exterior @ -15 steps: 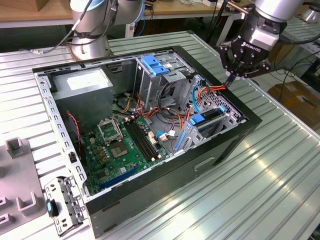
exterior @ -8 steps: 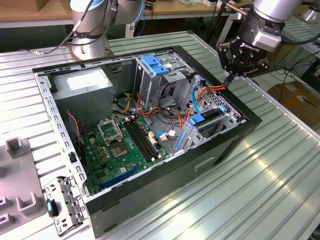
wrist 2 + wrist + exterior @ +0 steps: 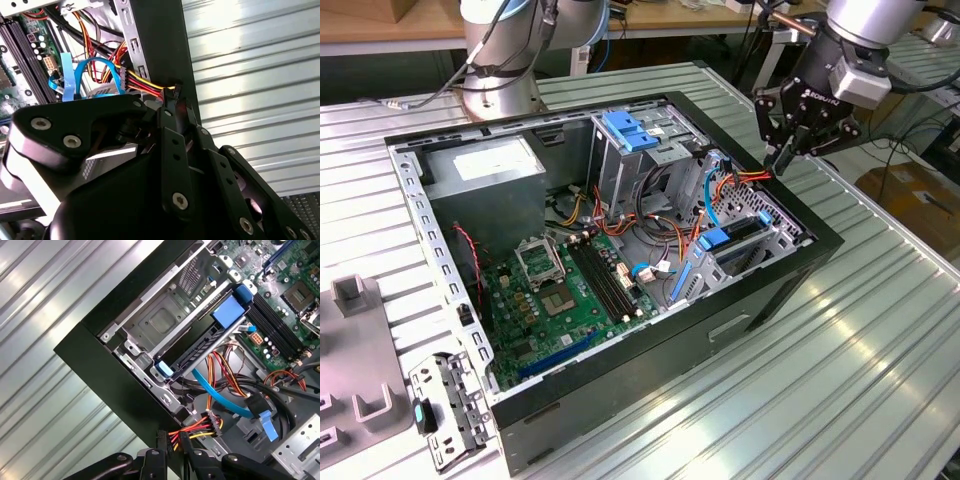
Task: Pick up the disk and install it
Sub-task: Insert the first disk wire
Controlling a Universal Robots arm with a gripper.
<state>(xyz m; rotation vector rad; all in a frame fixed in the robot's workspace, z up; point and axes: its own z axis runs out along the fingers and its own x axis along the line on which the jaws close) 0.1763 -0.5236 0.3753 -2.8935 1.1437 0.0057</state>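
Disk (image 3: 732, 243) seated in lower drive cage inside open computer case (image 3: 760, 300) on ribbed metal tabletop (image 3: 840, 380). Tool (image 3: 782, 158) hovers above case rim, pointing down, fingers gripping a black wire connector.

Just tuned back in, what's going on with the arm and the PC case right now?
The arm's gripper hangs above the open computer case, at its wall on the exterior view's right, by a bundle of red, yellow and orange wires. The gripper holds the black connector on these wires. The disk, with its blue rails, already sits in the metal drive cage inside the case, apart from the gripper.
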